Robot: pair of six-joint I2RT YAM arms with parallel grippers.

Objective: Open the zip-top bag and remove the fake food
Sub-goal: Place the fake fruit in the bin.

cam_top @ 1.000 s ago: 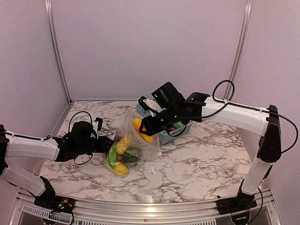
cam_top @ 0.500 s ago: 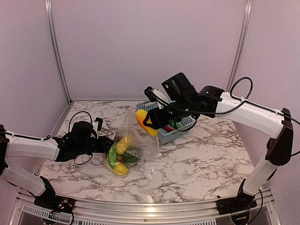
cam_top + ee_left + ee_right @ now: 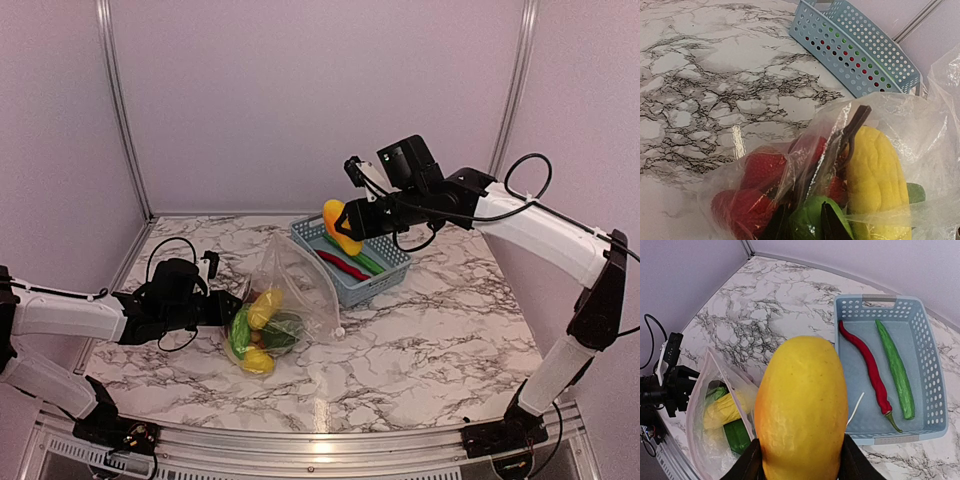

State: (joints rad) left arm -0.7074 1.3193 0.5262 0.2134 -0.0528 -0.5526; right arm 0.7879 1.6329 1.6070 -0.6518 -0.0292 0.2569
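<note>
The clear zip-top bag (image 3: 292,285) lies left of centre with its mouth standing open toward the basket. Inside it are yellow corn (image 3: 877,175), red fruits (image 3: 760,172) and green pieces (image 3: 807,222) of fake food. My left gripper (image 3: 226,308) is part open at the bag's left end; its dark fingertips (image 3: 832,227) show through the film. My right gripper (image 3: 352,222) is shut on a yellow mango-like fruit (image 3: 802,410) and holds it in the air over the left part of the basket (image 3: 398,265), clear of the bag (image 3: 702,405).
The blue-grey lattice basket (image 3: 935,390) stands at the back centre and holds a red chili (image 3: 867,370) and a green cucumber (image 3: 897,371). It also shows in the left wrist view (image 3: 865,50). Purple walls close the back and sides.
My right gripper has lifted the yellow fruit out of the bag's mouth and carried it up and right to above the basket. The left arm and the bag have stayed put.
</note>
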